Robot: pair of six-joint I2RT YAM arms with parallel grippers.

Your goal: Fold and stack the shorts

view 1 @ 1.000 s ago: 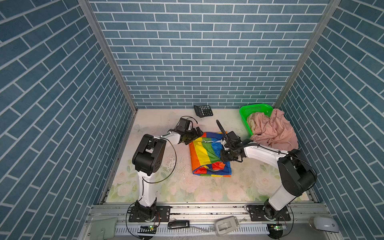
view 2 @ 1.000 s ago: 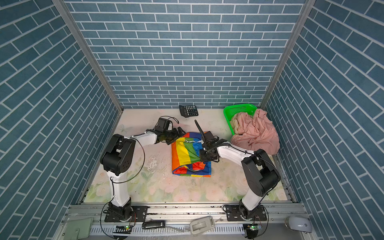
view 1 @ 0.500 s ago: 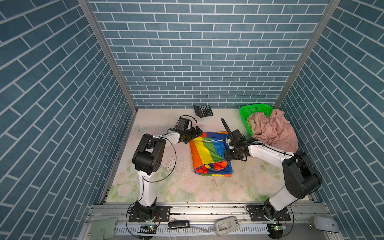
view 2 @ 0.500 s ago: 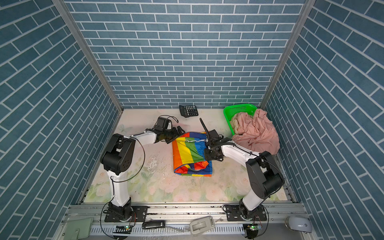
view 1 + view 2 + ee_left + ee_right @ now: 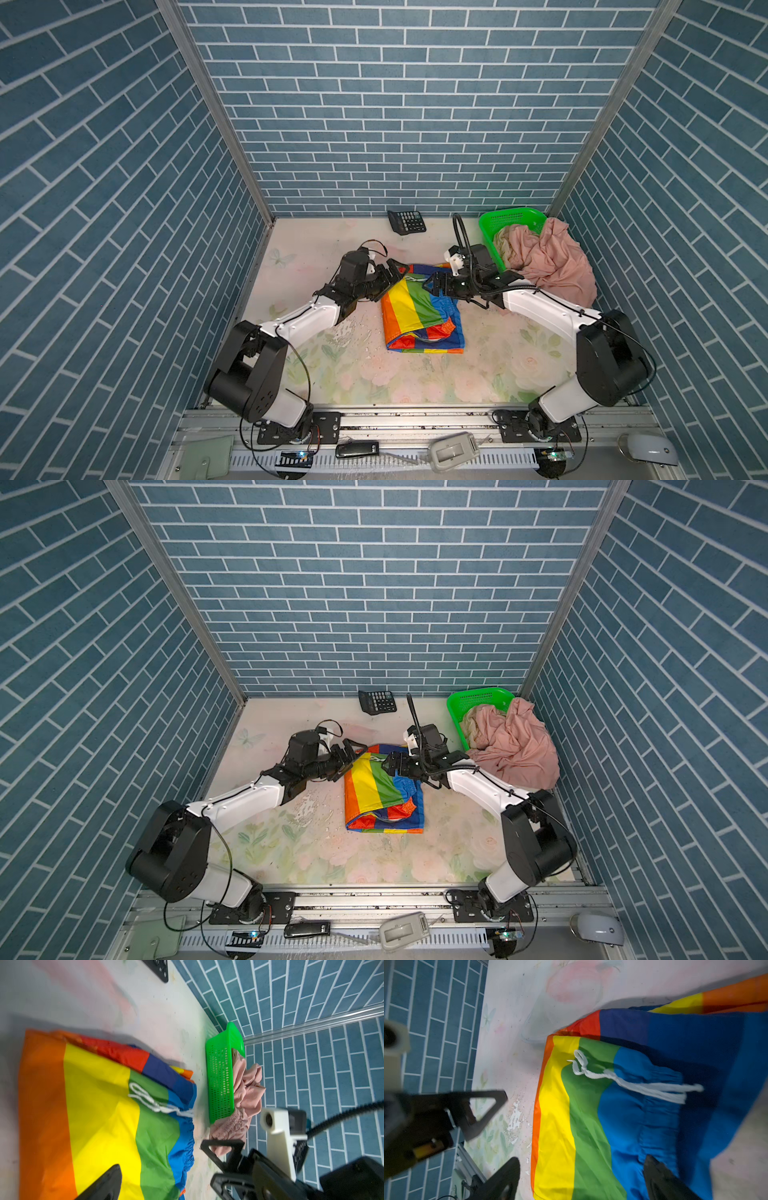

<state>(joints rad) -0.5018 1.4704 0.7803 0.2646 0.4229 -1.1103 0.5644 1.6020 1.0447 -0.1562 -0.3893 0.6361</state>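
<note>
Progress looks about a third: the rainbow shorts [image 5: 419, 316] lie folded mid-table between the left gripper [image 5: 395, 274] and right gripper [image 5: 432, 283] — both spread wide, gripping nothing — while the pink shorts [image 5: 552, 266] and beige shorts [image 5: 503, 245] sit crumpled in and over the green basket [image 5: 511, 216], unfolded and unstacked.

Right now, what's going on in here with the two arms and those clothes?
A two-armed robot is folding shorts. The rainbow shorts lie folded on the table, with the left hand and right hand both open at the waistband end, gripping nothing. The pink shorts and beige shorts sit heaped in and over the green basket, not yet folded.
</note>
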